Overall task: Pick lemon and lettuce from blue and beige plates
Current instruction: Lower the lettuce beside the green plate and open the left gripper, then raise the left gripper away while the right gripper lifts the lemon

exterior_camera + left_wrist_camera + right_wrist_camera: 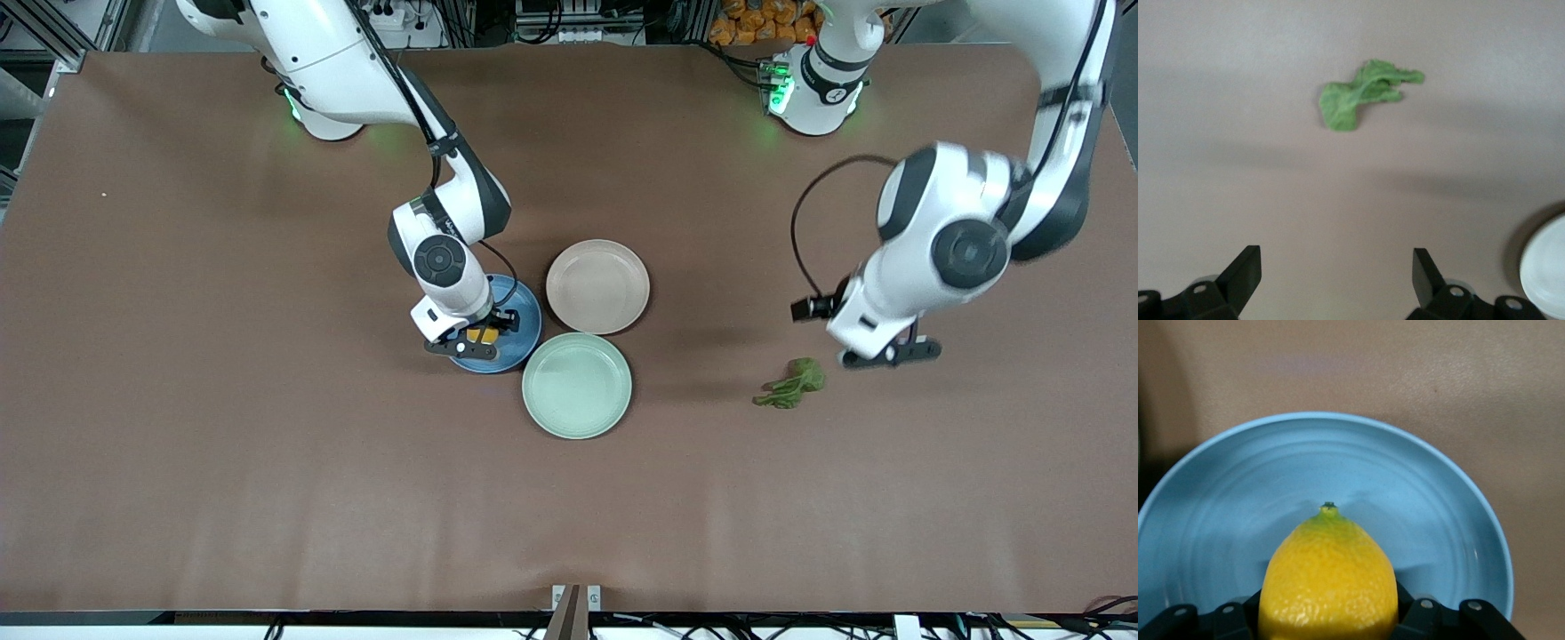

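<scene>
On the brown table three plates cluster near the middle: the blue plate toward the right arm's end, the beige plate beside it, bare, and a mint-green plate nearer the front camera, touching or almost touching both. The right gripper is down in the blue plate with its fingers clenched on the lemon, one on either side of the fruit's widest part, its stem tip pointing away from the wrist. I'd judge the lemon firm and fairly weighty for its size, with a pebbled rind that gives decent purchase; a grip across its broad middle looks sound, since nearer the tapered end it could squirt out. The lettuce lies flat on the bare table toward the left arm's end, well apart from the plates. It looks limp, very light and easily crushed, best pinched at the thicker stem or midrib. The left gripper hovers high above the table, fingers spread wide, holding and touching nothing.
</scene>
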Tool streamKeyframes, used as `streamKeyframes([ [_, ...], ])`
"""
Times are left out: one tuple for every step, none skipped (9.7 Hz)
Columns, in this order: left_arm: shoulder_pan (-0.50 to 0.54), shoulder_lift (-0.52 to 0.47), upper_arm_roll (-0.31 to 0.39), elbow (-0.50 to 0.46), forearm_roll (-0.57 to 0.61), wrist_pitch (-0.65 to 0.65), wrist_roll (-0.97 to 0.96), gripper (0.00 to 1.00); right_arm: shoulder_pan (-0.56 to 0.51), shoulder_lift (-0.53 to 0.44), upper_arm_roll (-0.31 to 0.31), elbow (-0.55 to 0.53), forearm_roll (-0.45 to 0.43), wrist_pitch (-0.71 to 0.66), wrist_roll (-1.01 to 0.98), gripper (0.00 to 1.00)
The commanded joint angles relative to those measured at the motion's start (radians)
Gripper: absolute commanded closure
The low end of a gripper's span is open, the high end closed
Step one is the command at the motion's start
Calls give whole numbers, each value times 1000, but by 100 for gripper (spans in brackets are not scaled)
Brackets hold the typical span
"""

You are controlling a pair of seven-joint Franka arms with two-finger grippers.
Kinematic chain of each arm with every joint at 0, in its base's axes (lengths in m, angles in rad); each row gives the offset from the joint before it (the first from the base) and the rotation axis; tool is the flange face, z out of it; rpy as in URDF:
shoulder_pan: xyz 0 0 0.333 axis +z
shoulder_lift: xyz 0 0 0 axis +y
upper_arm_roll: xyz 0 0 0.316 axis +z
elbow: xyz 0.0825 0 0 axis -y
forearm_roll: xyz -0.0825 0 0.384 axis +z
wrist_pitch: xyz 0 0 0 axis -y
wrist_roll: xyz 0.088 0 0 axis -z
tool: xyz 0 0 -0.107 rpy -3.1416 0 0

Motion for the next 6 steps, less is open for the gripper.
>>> streamKeyframes([
  [-8,-165,8,-85,-32,11,15,0,-31,-11,-1,109,20,-167,4,73],
  [-23,-191,10,-80,-32,10,16,0,-38,-11,-2,153,18,-224,3,73],
  [-37,-202,20,-59,-34,2,10,0,-63,-11,-4,196,18,-287,-10,73],
  [-71,-197,42,-16,-55,-10,6,0,-84,-11,-4,239,17,-346,-37,73],
  [-86,-193,56,27,-63,-13,6,0,-110,-13,-4,279,17,-405,-71,73],
  [-97,-189,66,67,-63,-21,7,0,-138,-13,-4,315,15,-464,-118,73],
])
